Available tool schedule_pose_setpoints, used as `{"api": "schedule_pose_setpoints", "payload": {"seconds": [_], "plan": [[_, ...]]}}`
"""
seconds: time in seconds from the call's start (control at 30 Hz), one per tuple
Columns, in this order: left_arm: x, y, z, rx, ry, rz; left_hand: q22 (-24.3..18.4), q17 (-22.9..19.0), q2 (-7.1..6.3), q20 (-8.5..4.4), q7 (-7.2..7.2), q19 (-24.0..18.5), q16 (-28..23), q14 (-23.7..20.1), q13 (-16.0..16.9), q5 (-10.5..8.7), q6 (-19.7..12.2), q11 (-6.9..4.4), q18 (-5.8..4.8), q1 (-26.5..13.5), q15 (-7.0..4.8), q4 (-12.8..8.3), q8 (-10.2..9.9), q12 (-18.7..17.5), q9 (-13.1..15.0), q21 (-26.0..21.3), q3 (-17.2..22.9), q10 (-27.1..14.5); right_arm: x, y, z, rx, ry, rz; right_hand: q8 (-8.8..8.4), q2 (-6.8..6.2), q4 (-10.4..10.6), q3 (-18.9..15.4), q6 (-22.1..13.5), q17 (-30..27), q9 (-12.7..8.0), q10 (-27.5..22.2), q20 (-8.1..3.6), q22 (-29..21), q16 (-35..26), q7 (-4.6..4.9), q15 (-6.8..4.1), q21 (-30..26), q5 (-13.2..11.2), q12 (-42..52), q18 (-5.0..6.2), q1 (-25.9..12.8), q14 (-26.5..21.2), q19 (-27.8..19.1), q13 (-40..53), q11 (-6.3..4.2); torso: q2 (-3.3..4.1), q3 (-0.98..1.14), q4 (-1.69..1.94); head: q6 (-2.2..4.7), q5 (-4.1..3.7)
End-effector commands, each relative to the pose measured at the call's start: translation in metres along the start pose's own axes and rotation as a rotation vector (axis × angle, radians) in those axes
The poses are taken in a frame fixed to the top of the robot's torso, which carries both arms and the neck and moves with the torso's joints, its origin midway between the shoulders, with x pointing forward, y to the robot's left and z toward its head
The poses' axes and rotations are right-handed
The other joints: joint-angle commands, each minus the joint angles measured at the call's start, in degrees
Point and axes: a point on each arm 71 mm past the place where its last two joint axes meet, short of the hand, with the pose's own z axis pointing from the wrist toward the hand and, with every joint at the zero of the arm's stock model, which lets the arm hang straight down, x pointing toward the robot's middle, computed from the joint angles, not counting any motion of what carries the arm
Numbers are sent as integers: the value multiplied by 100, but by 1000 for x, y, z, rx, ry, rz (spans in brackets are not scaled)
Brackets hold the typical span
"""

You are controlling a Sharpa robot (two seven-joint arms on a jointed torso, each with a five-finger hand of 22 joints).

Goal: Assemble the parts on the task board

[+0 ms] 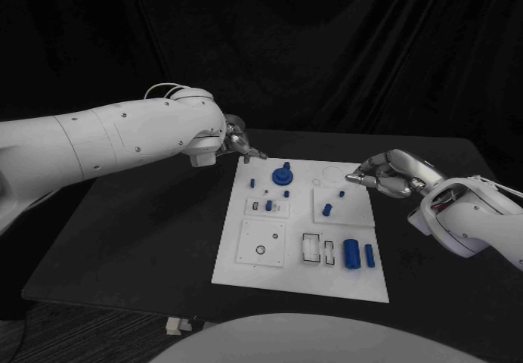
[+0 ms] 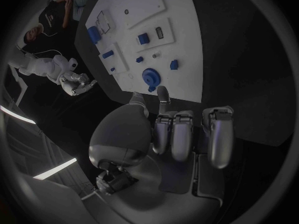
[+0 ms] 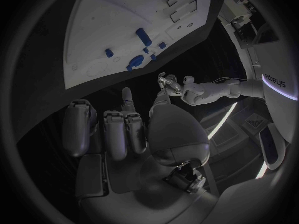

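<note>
The white task board (image 1: 242, 266) lies in the middle of the black table. A round blue part with a peg (image 1: 283, 177) stands near its far edge, with small blue pieces (image 1: 269, 205) around it. Two blue cylinders (image 1: 352, 253) lie at the near right. My left hand (image 1: 239, 144) hovers by the board's far left corner, fingers curled in, nothing in it; the left wrist view shows the left hand (image 2: 177, 134) above the round part (image 2: 151, 77). My right hand (image 1: 387, 175) hangs at the board's far right edge, also curled and holding nothing, as the right wrist view of that hand (image 3: 124, 132) confirms.
Bare black table (image 1: 142, 242) stretches to the left of the board, and a narrower strip (image 1: 425, 265) to its right under my right arm. Empty slots and a ring recess (image 1: 261, 249) mark the board's near half.
</note>
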Motion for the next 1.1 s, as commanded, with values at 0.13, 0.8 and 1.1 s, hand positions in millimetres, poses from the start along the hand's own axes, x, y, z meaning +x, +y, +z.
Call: {"api": "schedule_pose_setpoints", "payload": {"seconds": [0.13,0.8,1.1], "plan": [[7,-5,15,7,12,56,1362,1510,26,-13,68,379,38,606,1506,33,-17,14,-15,92,-3,3,-141,19,-95,27,-77,598,1,2,0,-7,-8,-2,-31,1,-20,-26,-10,1321,-7,598,-6,1072,-28,8,36,-14,-5,20,105,-26,564,-20,1508,43,15,-4,4,-1,-4],[23,-4,35,-59,96,90,1351,1510,67,19,114,360,38,606,1506,21,10,56,-6,167,34,-2,-394,19,-302,-10,-140,598,2,3,1,-7,-3,-2,-32,9,-27,-24,-10,1321,-8,598,-6,1072,-28,8,36,-15,53,20,106,19,564,-19,1508,42,-2,-1,2,-1,6],[34,-5,42,-83,142,108,1351,1510,67,19,114,360,38,606,1506,21,10,56,-6,167,34,-2,-394,19,-302,-10,-140,598,3,3,2,-6,4,-2,-32,9,-27,-24,-10,1321,-8,598,-6,1072,-28,8,36,-15,53,20,106,19,564,-19,1508,42,-5,0,3,-1,24]]}}
